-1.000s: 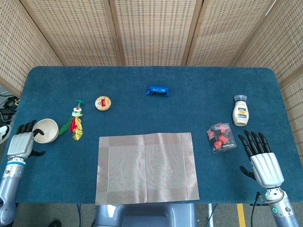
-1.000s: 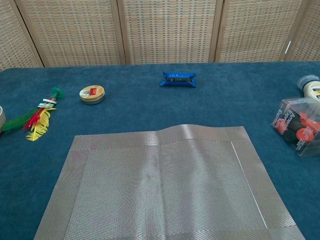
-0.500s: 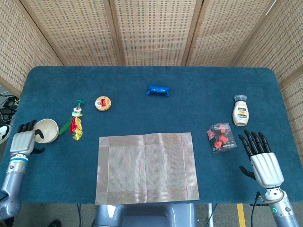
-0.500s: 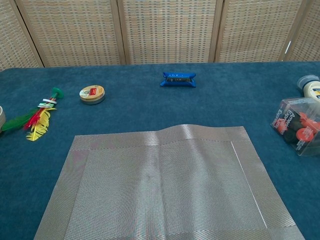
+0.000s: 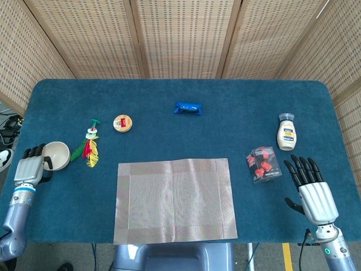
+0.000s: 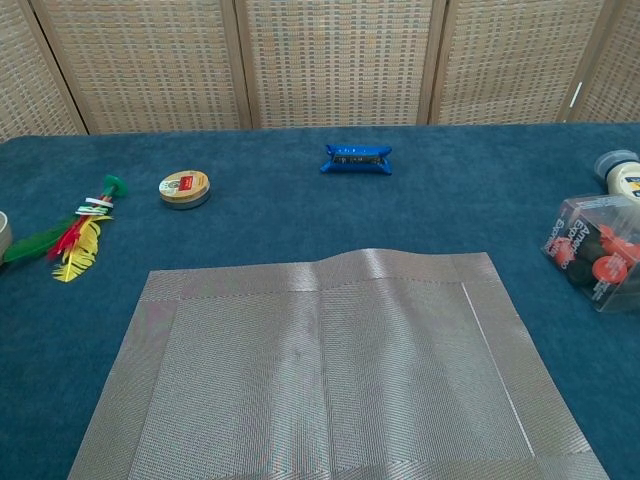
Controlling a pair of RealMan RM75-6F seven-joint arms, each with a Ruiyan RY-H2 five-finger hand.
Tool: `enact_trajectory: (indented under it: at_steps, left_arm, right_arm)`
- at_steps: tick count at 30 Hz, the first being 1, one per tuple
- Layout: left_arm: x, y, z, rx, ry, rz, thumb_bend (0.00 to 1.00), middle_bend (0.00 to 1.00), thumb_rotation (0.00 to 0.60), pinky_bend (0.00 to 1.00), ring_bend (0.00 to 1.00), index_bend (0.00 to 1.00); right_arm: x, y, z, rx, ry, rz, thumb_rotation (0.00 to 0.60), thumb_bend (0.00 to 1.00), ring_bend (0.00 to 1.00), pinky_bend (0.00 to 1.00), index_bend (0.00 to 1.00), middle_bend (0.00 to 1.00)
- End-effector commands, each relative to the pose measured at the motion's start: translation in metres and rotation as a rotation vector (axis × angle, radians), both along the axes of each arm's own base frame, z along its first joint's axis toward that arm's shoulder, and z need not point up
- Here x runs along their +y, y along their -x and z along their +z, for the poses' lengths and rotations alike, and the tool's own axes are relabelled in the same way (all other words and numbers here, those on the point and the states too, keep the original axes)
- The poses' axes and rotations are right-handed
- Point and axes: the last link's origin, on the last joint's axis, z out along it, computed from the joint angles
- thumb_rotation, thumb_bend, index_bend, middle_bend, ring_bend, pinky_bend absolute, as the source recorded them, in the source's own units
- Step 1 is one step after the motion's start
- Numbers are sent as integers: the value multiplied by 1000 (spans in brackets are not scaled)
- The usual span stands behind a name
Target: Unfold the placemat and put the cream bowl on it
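Left hand sits at the table's left edge, right against the cream bowl. Its fingers curl at the bowl's left rim, but whether it actually grips the bowl cannot be told from the head view (the chest view shows only a sliver of the bowl at its left border and no hand).

Right hand is open near the front right corner, palm down, fingers spread and straight, holding nothing. It is near the clear box with red pieces but apart from it.

Cream bowl is upright on the table, far left, well apart from the placemat. Just right of the bowl lies a feather toy in green, red and yellow.

Placemat lies unfolded and flat at the front centre of the table, grey woven, with a slight raised ripple along its far edge (clearer in the chest view). Nothing rests on it.

Further back: a small round tin left of centre, and a blue packet near the middle. On the right, a white squeeze bottle lies on its side just behind the clear box.
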Motion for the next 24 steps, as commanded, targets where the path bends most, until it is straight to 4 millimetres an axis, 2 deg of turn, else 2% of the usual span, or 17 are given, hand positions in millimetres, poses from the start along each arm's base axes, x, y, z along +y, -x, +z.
enact_trajectory:
  at_steps: [1,5,9,18,22,24]
  left_arm:
    - [-1,-2,2,-1,4,-7,461,0,600,0,0,680]
    - [-3,-12,4,-10,3,-41,475,0,600,0,0,682]
    - [-6,-38,6,-34,-5,-140,481,0,600,0,0,691]
    - [-19,-131,2,-81,17,-471,530,0,600,0,0,723]
    - [-25,-175,-17,-107,97,-633,553,0,600,0,0,727]
    - [-30,-199,-35,-132,177,-726,554,0,600,0,0,725]
  right_arm:
    - [0,0,0,-1,1,0,600,0,0,0,0,0]
    - [0,0,1,-3,3,2,600,0,0,0,0,0]
    - [0,0,2,-8,8,2,600,0,0,0,0,0]
    - [-1,0,6,-18,19,1,600,0,0,0,0,0]
    - [-1,0,8,-21,23,1,600,0,0,0,0,0]
    - [-1,0,8,-22,23,0,600,0,0,0,0,0]
